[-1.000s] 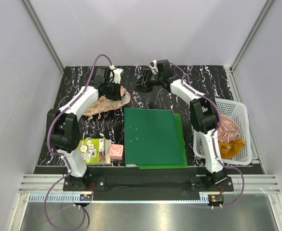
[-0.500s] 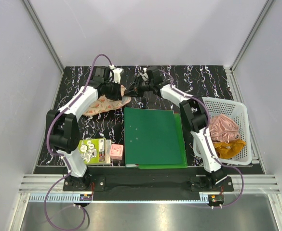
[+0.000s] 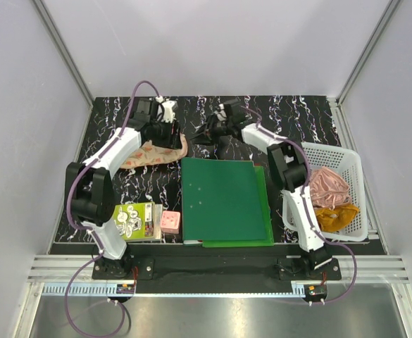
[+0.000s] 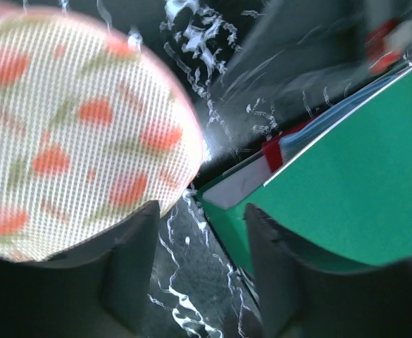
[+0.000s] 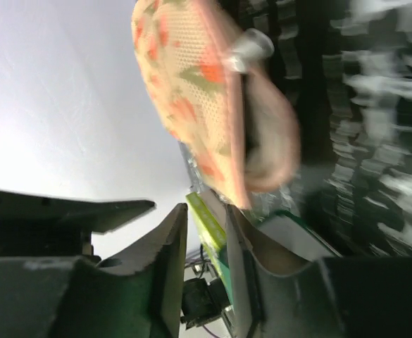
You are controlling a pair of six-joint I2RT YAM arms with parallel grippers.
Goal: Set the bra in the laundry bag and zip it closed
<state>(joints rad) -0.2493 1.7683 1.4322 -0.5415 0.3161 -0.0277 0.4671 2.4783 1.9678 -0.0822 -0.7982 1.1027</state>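
Note:
The laundry bag (image 3: 148, 153) lies at the back left of the table, peach mesh printed with red slices. It fills the upper left of the left wrist view (image 4: 72, 134) and hangs blurred in the right wrist view (image 5: 184, 91), a silver zip pull (image 5: 251, 46) at its edge. My left gripper (image 3: 170, 138) (image 4: 202, 211) is open just right of the bag, with only table between its fingers. My right gripper (image 3: 204, 132) (image 5: 206, 211) hovers a short way right of the bag, its jaws a narrow gap apart with nothing between them. The bra is hidden in every view.
A green folder (image 3: 223, 199) (image 4: 360, 155) lies mid-table, close to both grippers. A white basket (image 3: 348, 160) at the right holds a pink cloth (image 3: 329, 184) and an orange cloth (image 3: 336, 215). A book (image 3: 135, 220) and a small pink block (image 3: 170, 222) sit near the front left.
My left gripper has opened and let go of the bag's edge. My right gripper swung left toward the bag, then drew back slightly to the right.

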